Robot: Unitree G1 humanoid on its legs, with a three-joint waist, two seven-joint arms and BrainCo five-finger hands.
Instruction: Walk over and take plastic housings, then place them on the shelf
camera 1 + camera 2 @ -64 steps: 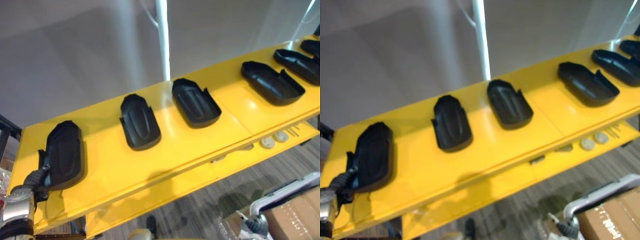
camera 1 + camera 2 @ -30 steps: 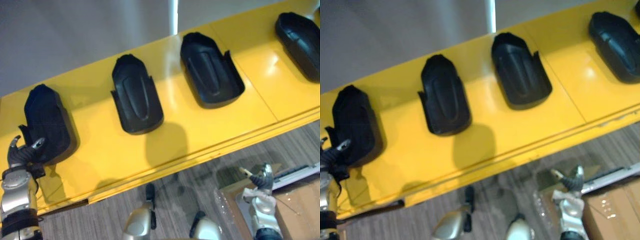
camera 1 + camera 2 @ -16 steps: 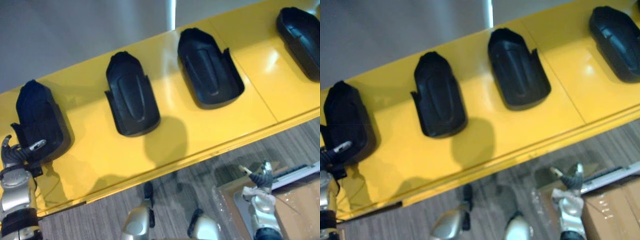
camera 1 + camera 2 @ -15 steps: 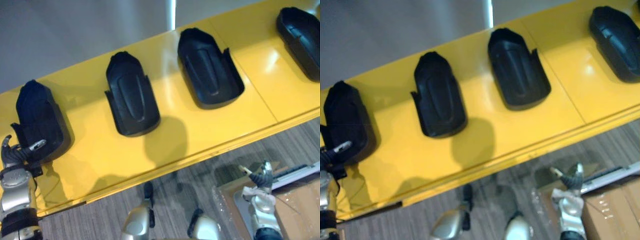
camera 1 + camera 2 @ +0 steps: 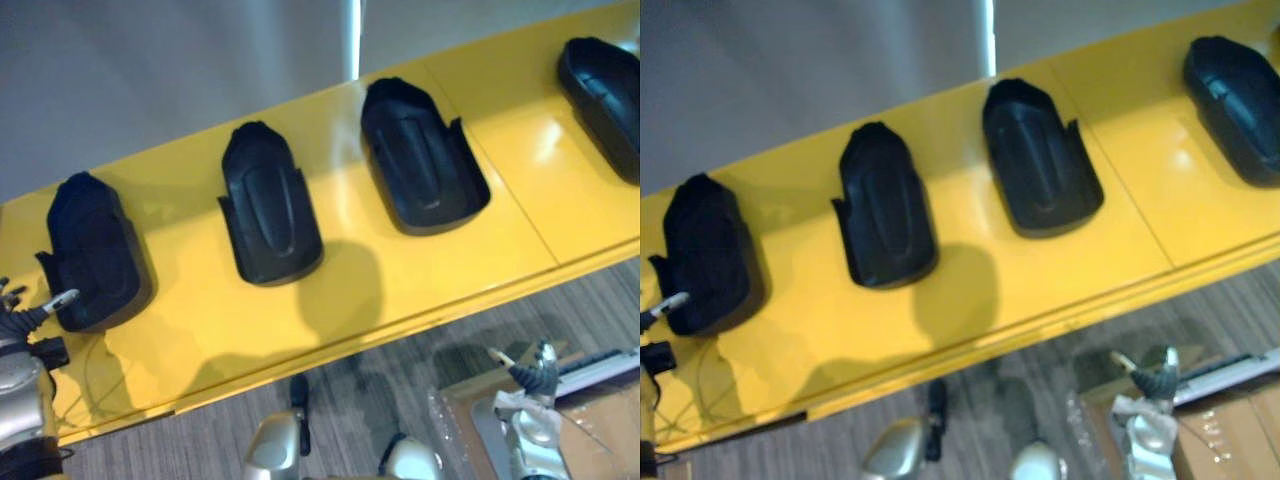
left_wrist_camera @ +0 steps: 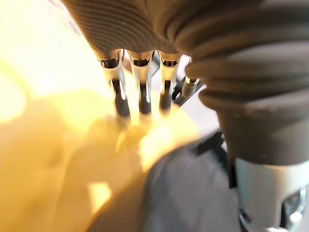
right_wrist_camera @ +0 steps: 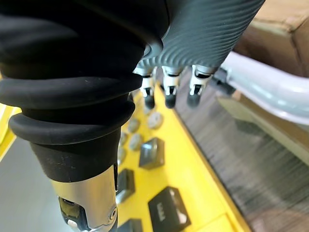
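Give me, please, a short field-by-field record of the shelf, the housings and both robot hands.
surface: yellow shelf
housings: four, black, in a row, apart: leftmost housing, second housing, third housing, fourth housing
left robot hand: open, empty, beside the leftmost housing's near end
right robot hand: open, empty, below the shelf's front edge, over the floor
other: cardboard box by the right robot hand

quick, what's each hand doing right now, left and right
left hand: open, fingers straight, holding nothing
right hand: open, fingers relaxed, holding nothing
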